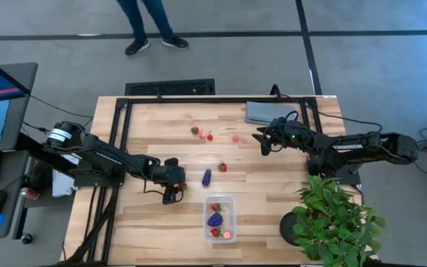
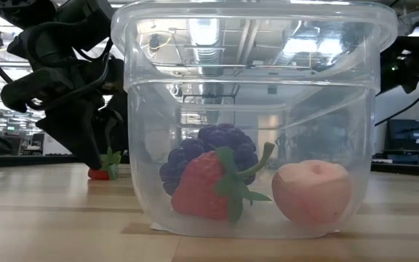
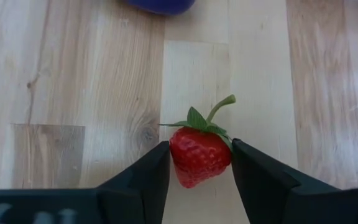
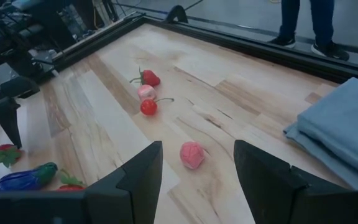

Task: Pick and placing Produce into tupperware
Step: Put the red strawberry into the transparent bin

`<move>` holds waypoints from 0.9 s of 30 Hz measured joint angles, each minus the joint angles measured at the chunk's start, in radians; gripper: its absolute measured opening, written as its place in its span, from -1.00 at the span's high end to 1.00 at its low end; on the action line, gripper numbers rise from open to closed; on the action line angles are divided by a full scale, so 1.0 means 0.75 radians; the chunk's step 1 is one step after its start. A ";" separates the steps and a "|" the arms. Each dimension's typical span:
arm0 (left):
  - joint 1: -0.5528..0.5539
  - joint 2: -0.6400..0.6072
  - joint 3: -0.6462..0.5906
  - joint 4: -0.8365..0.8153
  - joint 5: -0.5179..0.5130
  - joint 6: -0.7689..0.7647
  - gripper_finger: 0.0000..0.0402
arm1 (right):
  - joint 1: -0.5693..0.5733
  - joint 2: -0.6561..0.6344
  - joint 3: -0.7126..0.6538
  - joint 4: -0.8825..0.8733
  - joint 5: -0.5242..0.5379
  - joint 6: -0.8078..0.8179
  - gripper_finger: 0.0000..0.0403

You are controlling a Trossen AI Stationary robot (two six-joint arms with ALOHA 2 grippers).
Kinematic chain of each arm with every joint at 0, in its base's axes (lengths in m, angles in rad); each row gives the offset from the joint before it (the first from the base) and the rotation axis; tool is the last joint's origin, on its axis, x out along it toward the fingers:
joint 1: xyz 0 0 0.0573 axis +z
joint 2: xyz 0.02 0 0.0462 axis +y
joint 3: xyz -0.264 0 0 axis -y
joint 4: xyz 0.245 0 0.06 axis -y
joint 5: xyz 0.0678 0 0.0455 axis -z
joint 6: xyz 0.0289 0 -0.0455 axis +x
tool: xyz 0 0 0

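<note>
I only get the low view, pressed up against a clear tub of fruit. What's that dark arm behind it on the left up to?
Observer: That's the left gripper. Its wrist view shows its fingers against both sides of a strawberry.
Operator: Is any fruit still outside the tub?
Observer: Yes. The high view shows an elongated purple piece lying just beyond that gripper.
Operator: And the other arm?
Observer: The right gripper is open off to the right of a pink piece, near a folded grey cloth.
</note>
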 joint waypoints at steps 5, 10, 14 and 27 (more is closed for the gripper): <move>0.000 0.000 0.001 0.007 0.000 -0.017 0.30 | 0.000 0.000 0.000 0.000 0.000 0.004 -0.09; 0.000 0.000 0.001 0.038 0.000 -0.032 0.32 | 0.000 0.000 0.000 0.000 0.000 0.004 -0.09; 0.000 -0.001 0.001 0.057 -0.001 -0.057 0.32 | 0.000 0.000 0.000 0.000 0.000 0.013 -0.10; 0.000 -0.073 0.003 0.218 -0.013 -0.120 0.32 | 0.000 0.000 0.000 -0.001 0.000 0.029 -0.10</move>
